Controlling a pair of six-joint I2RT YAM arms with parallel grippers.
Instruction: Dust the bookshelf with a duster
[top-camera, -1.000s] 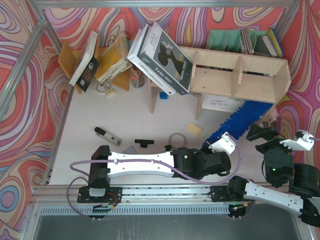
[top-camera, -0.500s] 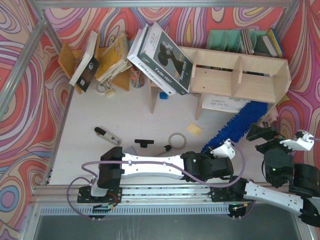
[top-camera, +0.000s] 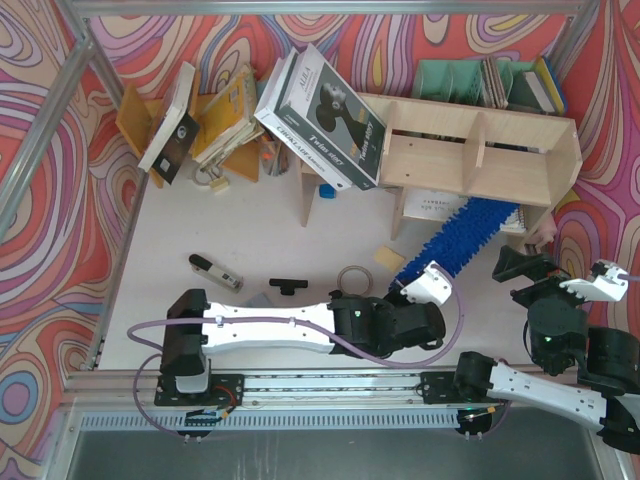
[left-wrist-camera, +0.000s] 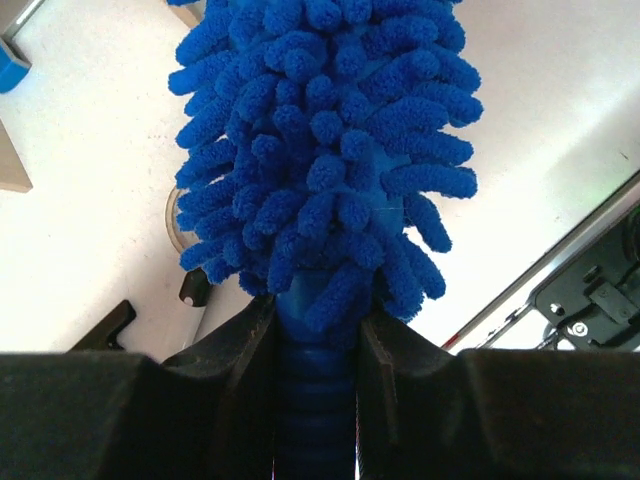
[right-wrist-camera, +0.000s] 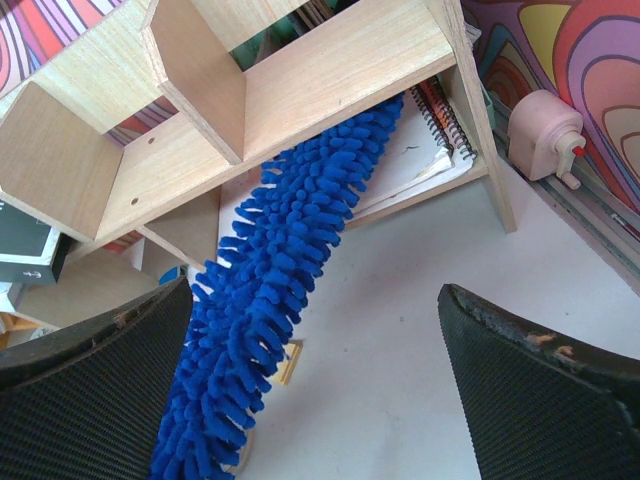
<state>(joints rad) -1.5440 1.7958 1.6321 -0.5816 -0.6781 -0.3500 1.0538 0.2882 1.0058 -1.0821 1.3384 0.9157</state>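
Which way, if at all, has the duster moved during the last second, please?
Yes: the duster swung left along the bookshelf, away from its right leg.

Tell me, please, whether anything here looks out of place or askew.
Yes: a large box leans crookedly at the left end of the bookshelf, and books beside it lie toppled in a heap.

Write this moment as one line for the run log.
left gripper: shut on duster handle | right gripper: open, empty | duster tip: at bookshelf lower front edge, over spiral notebook
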